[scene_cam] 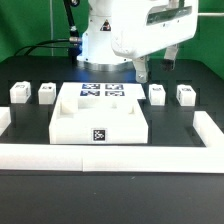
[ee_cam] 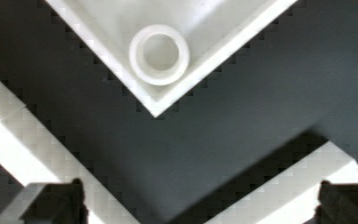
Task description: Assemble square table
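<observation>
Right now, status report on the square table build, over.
Gripper open, empty, near a corner socket. Tabletop flat; four legs loose, two either side, none fitted. Nothing in the way.

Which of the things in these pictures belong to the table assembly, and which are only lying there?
Belong to the job: tabletop; four legs; the open gripper.
Only lying there: marker board; border rail.
</observation>
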You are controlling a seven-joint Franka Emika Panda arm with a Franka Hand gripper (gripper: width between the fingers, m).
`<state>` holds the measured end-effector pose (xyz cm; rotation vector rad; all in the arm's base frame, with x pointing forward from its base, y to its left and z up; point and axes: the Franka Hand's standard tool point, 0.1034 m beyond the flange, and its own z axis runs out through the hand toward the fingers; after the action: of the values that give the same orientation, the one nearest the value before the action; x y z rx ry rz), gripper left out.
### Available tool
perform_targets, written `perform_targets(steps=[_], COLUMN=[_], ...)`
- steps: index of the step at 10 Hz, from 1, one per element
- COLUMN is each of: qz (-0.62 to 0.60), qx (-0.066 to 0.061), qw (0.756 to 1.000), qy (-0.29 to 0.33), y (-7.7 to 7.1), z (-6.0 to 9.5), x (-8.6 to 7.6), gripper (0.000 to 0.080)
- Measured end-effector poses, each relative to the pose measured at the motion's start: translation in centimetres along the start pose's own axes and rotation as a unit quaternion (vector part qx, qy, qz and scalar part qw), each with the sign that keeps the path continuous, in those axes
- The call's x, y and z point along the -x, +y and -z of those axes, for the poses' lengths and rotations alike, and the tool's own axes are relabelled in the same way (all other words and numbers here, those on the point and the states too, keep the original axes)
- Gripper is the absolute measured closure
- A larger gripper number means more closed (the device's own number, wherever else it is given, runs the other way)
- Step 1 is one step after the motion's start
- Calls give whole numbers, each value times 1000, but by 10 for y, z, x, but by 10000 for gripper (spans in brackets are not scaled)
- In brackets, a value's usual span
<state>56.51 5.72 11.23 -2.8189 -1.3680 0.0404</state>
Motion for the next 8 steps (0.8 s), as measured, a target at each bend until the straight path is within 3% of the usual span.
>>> perform_targets(steps=[8], qz=[0], qx=[-1], qw=[1000], qy=[0], y=[0], z=[-1], x=[0], gripper=[150])
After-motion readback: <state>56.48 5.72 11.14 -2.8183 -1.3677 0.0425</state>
